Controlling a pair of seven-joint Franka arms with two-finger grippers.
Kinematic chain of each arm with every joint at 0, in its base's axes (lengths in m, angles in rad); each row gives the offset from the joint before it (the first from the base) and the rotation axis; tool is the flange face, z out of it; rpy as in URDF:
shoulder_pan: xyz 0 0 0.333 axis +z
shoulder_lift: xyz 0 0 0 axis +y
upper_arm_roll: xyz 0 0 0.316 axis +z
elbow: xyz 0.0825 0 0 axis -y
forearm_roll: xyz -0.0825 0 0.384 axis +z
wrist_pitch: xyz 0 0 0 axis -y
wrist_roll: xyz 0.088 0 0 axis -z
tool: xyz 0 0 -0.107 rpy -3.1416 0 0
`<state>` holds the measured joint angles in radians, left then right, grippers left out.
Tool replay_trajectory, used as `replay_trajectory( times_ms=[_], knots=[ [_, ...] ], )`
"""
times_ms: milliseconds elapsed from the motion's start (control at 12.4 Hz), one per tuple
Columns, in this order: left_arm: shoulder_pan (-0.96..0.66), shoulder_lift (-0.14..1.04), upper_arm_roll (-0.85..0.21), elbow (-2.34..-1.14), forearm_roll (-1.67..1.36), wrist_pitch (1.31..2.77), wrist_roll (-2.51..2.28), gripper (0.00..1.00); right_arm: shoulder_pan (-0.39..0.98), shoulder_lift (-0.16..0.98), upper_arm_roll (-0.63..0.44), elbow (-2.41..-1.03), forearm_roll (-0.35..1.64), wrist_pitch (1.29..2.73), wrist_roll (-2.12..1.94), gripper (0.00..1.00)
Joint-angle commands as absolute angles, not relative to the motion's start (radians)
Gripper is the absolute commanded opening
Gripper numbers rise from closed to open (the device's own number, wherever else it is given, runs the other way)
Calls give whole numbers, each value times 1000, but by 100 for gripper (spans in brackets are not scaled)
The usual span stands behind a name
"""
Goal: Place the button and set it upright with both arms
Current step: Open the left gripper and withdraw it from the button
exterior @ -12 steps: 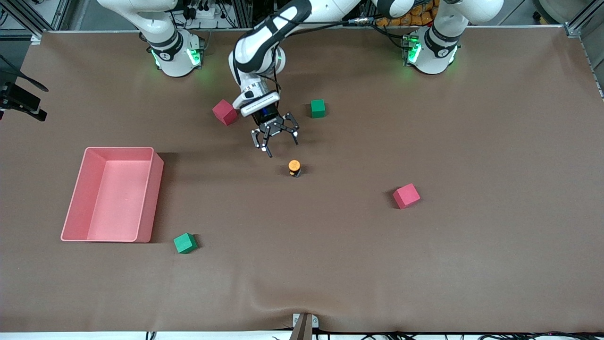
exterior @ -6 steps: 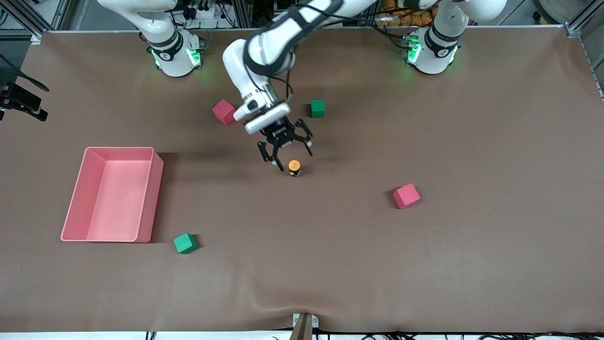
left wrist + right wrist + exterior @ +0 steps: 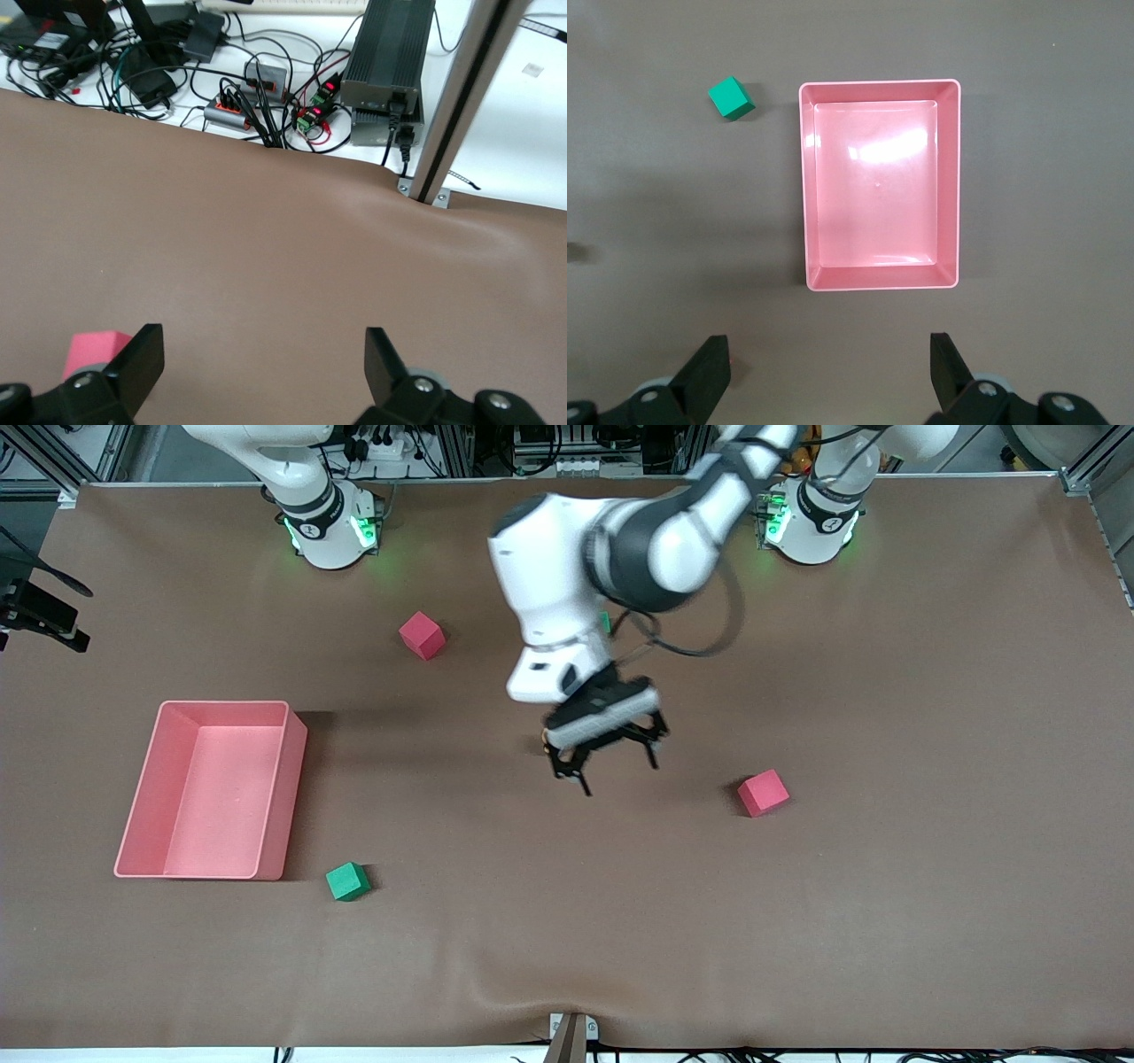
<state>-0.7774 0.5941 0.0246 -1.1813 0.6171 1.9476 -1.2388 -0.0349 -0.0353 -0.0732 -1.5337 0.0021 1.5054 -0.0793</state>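
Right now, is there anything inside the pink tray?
No, the right wrist view shows the pink tray with a bare floor, and the green cube sits outside it.

The left arm reaches from its base at the upper right of the front view down to the frame's centre, its white wrist bent downward. Its pincer (image 3: 611, 766) hangs there with fingers spread wide. The right arm waits, its base showing at the upper left and part of its pincer at the left edge; its pincer (image 3: 828, 376) is spread open too, facing straight down.
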Motion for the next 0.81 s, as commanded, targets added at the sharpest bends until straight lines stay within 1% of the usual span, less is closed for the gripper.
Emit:
replay_trajectory(
  times_ms=[0, 81, 161, 242, 403, 484, 564, 725],
  knots=[
    [-666, 531, 8, -1212, 420, 1979, -1085, 100, -40, -28, -67, -1514, 6, 1502, -72, 100],
    [-599, 508, -12, -1212, 334, 1988, -992, 100, -38, -28, -67, -1514, 8, 1502, -72, 100],
    [-516, 486, -53, -1213, 290, 1988, -885, 100, -38, -28, -67, -1514, 6, 1502, -72, 100],
    [-414, 471, -128, -1216, 240, 1988, -826, 100, -40, -28, -67, -1514, 8, 1502, -72, 100],
    [-184, 460, -343, -1221, 207, 1973, -786, 100, -41, -28, -67, -1514, 14, 1505, -71, 100],
    [-94, 454, -421, -1230, 206, 1944, -738, 100, -43, -28, -67, -1514, 15, 1505, -71, 100],
    [-27, 439, -475, -1235, 203, 1900, -689, 100, -43, -28, -67, -1514, 17, 1505, -71, 100],
    [-3, 391, -492, -1235, 177, 1803, -672, 100, -43, -28, -67, -1514, 17, 1505, -71, 100]
  ],
)
